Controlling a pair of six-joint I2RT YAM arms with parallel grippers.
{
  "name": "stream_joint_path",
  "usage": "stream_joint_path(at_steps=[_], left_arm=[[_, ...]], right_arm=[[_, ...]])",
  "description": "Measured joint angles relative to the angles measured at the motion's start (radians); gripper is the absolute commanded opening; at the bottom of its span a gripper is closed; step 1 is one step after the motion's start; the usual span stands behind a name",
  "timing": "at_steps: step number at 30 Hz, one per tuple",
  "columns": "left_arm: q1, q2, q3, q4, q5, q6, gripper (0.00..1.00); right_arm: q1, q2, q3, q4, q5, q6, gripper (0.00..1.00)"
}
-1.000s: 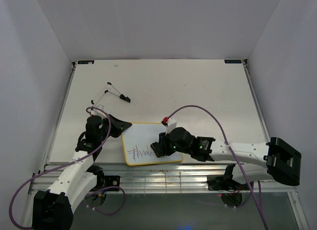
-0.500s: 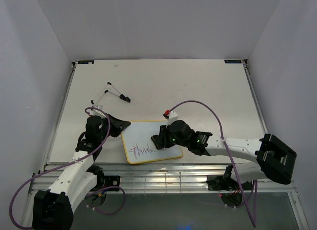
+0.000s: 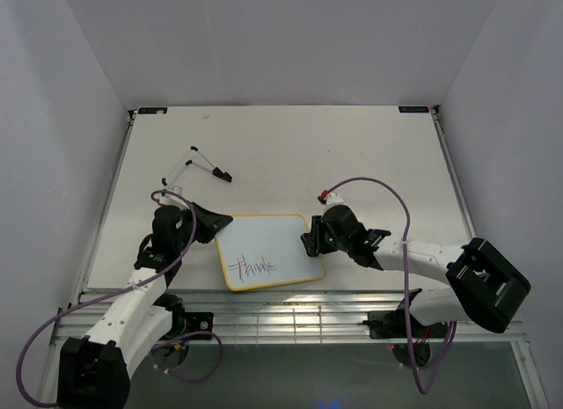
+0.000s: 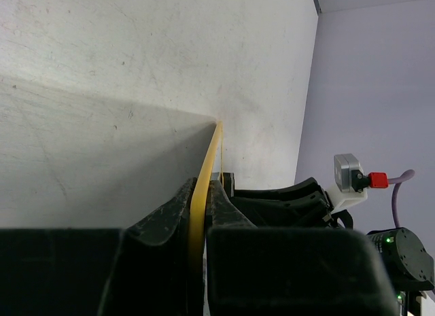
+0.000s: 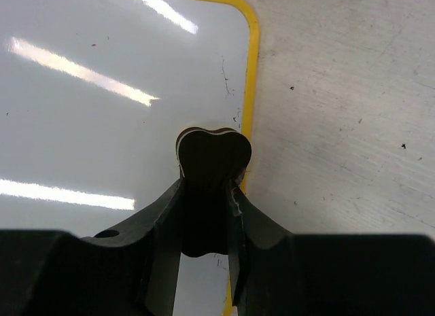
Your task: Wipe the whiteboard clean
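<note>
The whiteboard (image 3: 268, 251), white with a thin yellow frame, lies tilted near the table's front edge. Red-purple handwriting (image 3: 252, 268) sits on its lower left part. My left gripper (image 3: 220, 224) is shut on the board's upper left corner; the left wrist view shows the yellow frame (image 4: 204, 180) pinched between the fingers. My right gripper (image 3: 310, 244) is shut on a small black eraser block (image 5: 212, 173) and holds it at the board's right edge, by the yellow frame (image 5: 250, 92). The board surface (image 5: 102, 126) near the eraser is blank.
A thin black wire stand (image 3: 204, 163) lies on the table behind the left arm. The table's front edge with a metal rail (image 3: 281, 308) runs just below the board. Purple cables (image 3: 378, 193) loop over both arms.
My right gripper has moved right across the board with the eraser, from over the end of the writing to the board's right edge. The writing's last part looks about as long as before. The left gripper has not moved.
</note>
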Motion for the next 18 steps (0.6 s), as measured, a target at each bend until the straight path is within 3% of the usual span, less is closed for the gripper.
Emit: stream_joint_path(at_steps=[9, 18], left_arm=[[0.000, -0.008, 0.000, -0.001, 0.003, -0.001, 0.00], [0.000, -0.016, -0.034, 0.026, 0.004, -0.038, 0.00]], right_arm=[[0.011, -0.027, -0.003, -0.014, -0.062, -0.039, 0.32], [0.211, -0.072, 0.058, -0.035, -0.055, -0.008, 0.32]])
